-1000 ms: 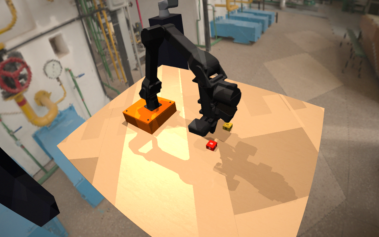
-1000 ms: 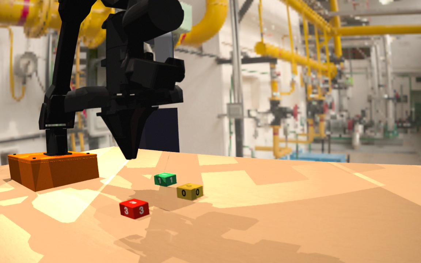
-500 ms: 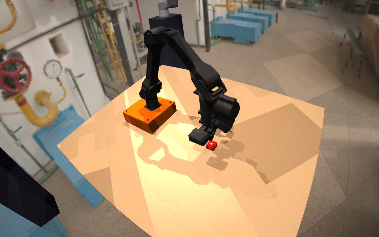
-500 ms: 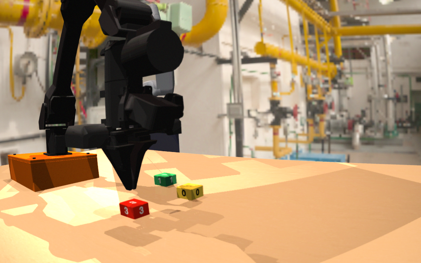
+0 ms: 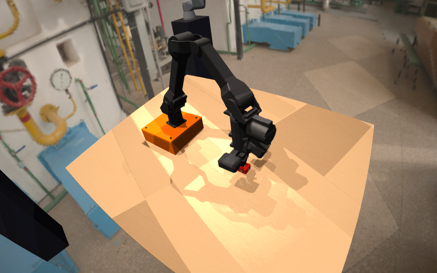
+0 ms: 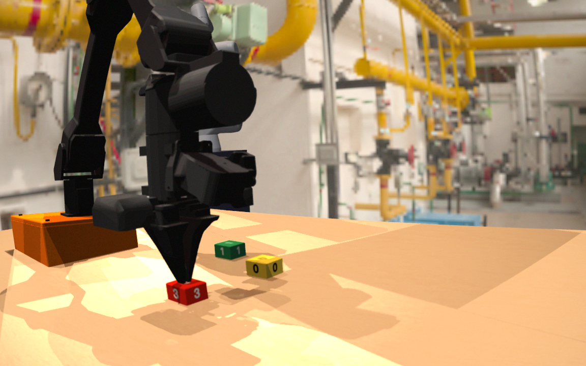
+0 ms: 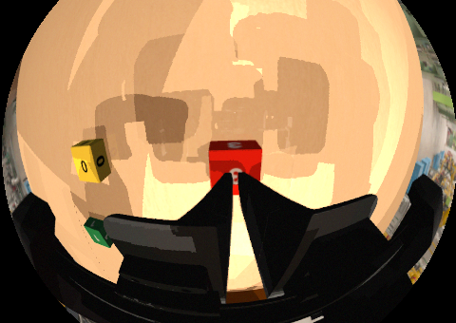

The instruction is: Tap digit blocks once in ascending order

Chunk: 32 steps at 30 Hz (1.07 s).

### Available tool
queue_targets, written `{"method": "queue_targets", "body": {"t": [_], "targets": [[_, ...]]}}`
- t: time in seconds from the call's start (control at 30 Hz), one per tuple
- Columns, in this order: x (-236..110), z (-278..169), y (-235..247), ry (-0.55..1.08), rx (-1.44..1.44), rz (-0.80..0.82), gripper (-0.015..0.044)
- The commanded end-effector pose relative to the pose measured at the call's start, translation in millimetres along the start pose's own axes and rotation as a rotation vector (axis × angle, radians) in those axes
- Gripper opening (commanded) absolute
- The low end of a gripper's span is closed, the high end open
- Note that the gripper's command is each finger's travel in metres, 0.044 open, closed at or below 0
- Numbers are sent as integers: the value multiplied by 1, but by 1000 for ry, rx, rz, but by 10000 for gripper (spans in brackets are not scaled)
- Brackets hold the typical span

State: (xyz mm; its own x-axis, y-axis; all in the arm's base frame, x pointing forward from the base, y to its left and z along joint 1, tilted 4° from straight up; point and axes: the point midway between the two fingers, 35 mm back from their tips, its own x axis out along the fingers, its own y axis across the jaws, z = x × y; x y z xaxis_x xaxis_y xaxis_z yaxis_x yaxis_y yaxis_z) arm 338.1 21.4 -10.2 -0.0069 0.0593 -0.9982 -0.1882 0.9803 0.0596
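Observation:
The red block point(image 5: 246, 168) point(image 6: 187, 294) point(image 7: 235, 158) with digit 3 sits flat on the table. My gripper point(image 6: 185, 281) point(image 7: 234, 179) is shut, with nothing between its fingers. Its tips are at the top face of the red block and cover part of it. The yellow block point(image 6: 264, 267) point(image 7: 90, 162) with digit 0 stands to the right of and behind the red one in the exterior view. The green block point(image 6: 230, 250) point(image 7: 98, 232) with digit 1 stands behind both; a finger partly borders it in the wrist view. The yellow and green blocks are hidden behind the arm in the top view.
The arm's orange base point(image 5: 172, 132) point(image 6: 76, 241) stands on the wooden table point(image 5: 281, 237) point(image 6: 491, 327). The table's far edge lies behind the green and yellow blocks in the exterior view. Shadows of the arm fall around the red block.

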Motion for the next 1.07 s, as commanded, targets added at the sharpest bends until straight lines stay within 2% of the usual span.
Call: {"method": "queue_targets", "body": {"t": [0.0,0.07,0.13,0.27,0.33,0.53,0.77,0.87,1.03], "targets": [[3,-1,0,5,4,1,20],[-3,0,0,1,1,0,20],[-23,-1,0,5,4,1,20],[-27,-1,0,5,4,1,20],[-30,0,12,5,4,1,72],[-61,-10,110,4,4,6,230],[-98,-62,213,8,4,18,400],[-110,-88,241,12,4,23,400],[-111,-89,243,12,4,23,400]]}}
